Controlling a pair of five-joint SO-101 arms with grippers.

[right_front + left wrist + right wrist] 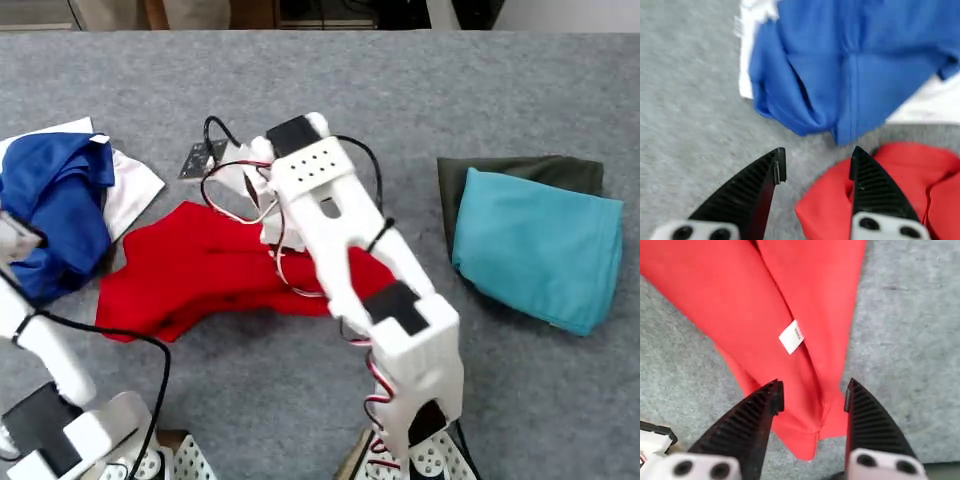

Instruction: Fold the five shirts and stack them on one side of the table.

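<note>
The right hand, spread wide, hangs straight above one end of the red shirt, which lies lengthwise across the surface toward the left hand, also wide, and the blue shirt lies beyond it.

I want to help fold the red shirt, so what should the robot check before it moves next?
1. The right pincer is open above the red shirt: ok.
2. The left pincer is open by that shirt's edge: ok.
3. The red shirt is spread flat: not ok, it is creased and bunched.
4. The blue shirt is off the white shirt: not ok, it lies on it.
5. The teal shirt is folded on the dark green shirt: ok.
</note>
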